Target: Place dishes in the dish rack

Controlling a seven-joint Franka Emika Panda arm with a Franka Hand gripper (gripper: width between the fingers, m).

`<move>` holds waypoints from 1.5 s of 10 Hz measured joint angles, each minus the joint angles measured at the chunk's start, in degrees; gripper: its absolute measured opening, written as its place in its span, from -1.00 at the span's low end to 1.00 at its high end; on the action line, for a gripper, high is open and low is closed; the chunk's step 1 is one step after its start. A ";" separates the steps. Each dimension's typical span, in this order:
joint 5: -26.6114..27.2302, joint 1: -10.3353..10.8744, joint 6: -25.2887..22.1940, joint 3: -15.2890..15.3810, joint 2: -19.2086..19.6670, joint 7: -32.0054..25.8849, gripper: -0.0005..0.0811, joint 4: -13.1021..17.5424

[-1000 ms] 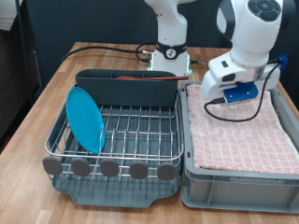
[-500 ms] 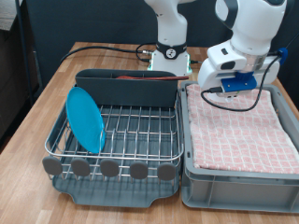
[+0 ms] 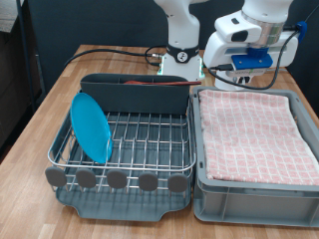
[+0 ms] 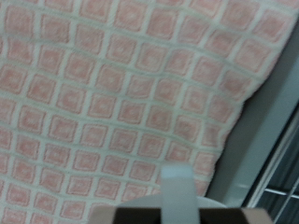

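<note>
**Plate in the rack, gripper above the tub**

The light-blue plate [image 3: 91, 126] stands on edge in the rack [image 3: 122, 149], slotted into the wire grid at the exterior view's left side, leaning slightly. The rack's grey back compartment [image 3: 137, 92] runs along its far side, and something thin and reddish-brown lies along its top edge; whether that is the spoon cannot be told. The row of round tabs [image 3: 118, 180] lines the front. A white mug shows in both views.

To the exterior view's right, just beside the rack, sits the grey tub [image 3: 254, 199] with the pink checked cloth [image 3: 249, 129] spread over it.

The gripper [image 3: 239, 78] hangs in the air over the far edge of the tub, near the exterior view's top right, clear of the cloth. The white mug is held between its fingers. The fingers are nearly together; the exterior view shows the hand's white body and blue part but not the fingertips clearly, and the wrist view is blurred.

The wrist view looks down on the cloth [image 4: 112, 103], with part of the white mug between dark fingers at the frame edge and a strip of the tub's grey rim [image 4: 271, 140] beside the cloth
</note>
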 joint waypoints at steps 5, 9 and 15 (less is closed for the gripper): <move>-2.10 -1.09 0.18 -1.86 0.64 -1.17 -0.81 3.89; 1.71 -1.59 1.03 -3.40 5.10 -1.49 -0.81 9.13; 5.74 -3.47 1.40 -5.71 16.22 1.18 -0.81 21.00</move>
